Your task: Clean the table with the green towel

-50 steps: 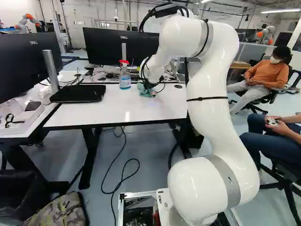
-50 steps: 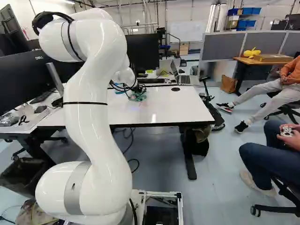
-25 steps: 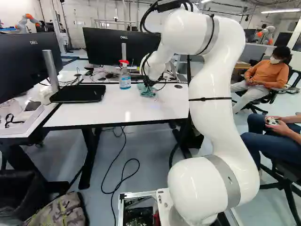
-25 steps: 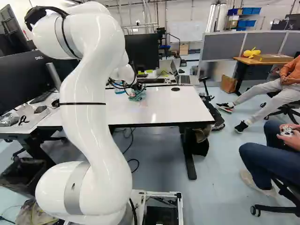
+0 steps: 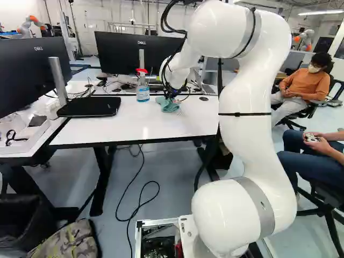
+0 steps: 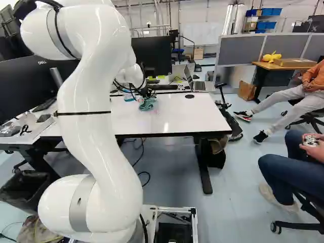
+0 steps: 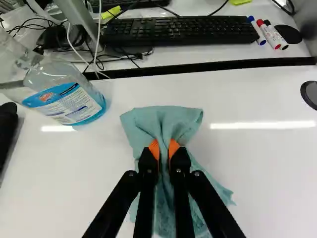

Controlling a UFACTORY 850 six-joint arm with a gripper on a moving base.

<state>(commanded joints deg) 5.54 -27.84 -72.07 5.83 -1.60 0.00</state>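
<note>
Near the spray bottle (image 7: 69, 104), on the white table (image 7: 262, 168) — grasping the green towel (image 7: 164, 118) pinched in the gripper (image 7: 164, 148), now folding the arm (image 5: 244, 145) farther back, barely shifting the towel — likely just starting a wipe.

On the white tabletop (image 5: 107, 126), a green towel (image 5: 169, 106) lies bunched near the far edge, the gripper (image 5: 172, 95) just at its top. Left of it, by that edge, stands a red-topped spray bottle (image 5: 142, 90). A closed black laptop lies across the left edge.
</note>
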